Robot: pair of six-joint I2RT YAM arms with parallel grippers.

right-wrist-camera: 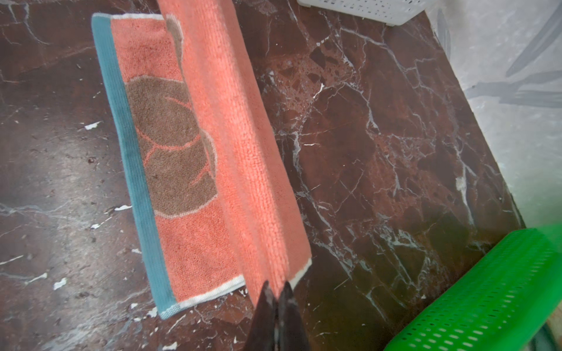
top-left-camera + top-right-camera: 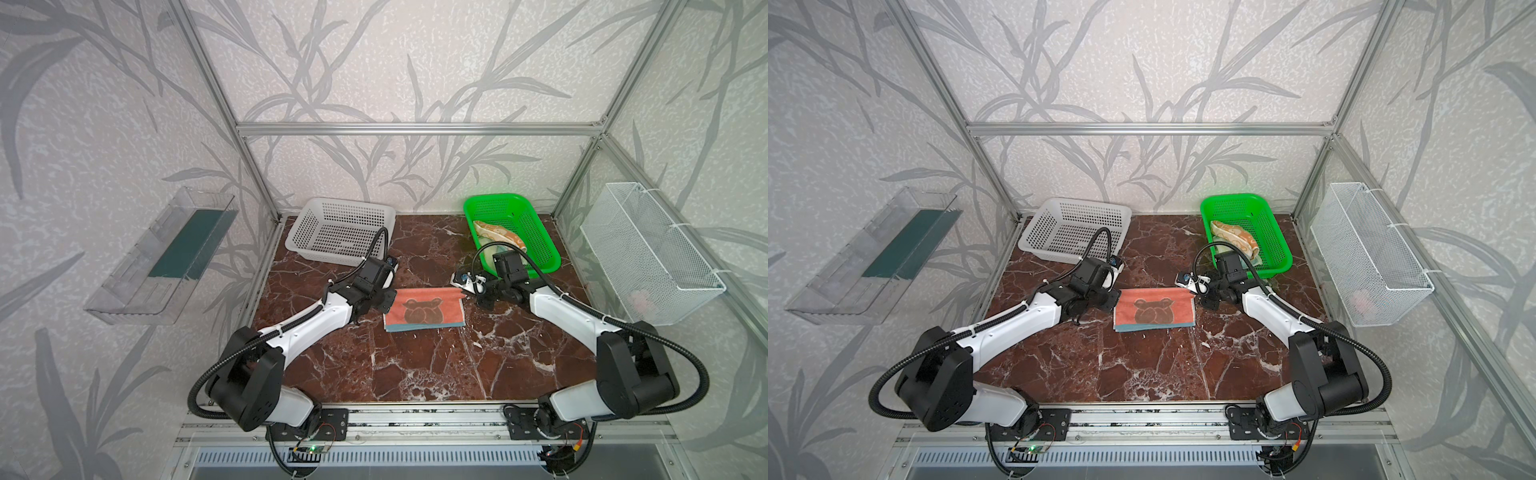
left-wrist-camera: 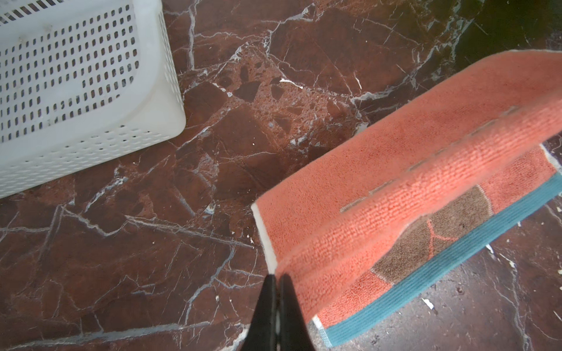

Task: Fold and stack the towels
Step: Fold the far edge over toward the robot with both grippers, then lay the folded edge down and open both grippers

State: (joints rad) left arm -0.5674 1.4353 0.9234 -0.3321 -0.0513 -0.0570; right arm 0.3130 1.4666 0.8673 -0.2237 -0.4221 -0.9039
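Salmon-pink terry towel [image 2: 424,309] with a brown bear and a teal strip, lying at the middle of the dark red marble tabletop [image 2: 415,365], between the two arms. Near half flat on the stone, teal strip along the near edge. Far edge lifted clear of the table and curling over toward the near side, plain in both wrist views.

Left gripper [image 3: 276,277] clenched on the far-left corner of that raised edge, black fingertips pressed together on the cloth. Right gripper [image 1: 275,285] clamped the same way on the far-right corner.

White perforated plastic basket [image 2: 328,251] at the far left of the table, apart from the towel. Green perforated plastic basket [image 2: 536,224] at the far right, with a crumpled orange cloth [image 2: 503,237] with cream markings inside. White wire-mesh basket [image 2: 665,249] hung on the right wall. Clear plastic tray [image 2: 137,282] mounted on the left wall.
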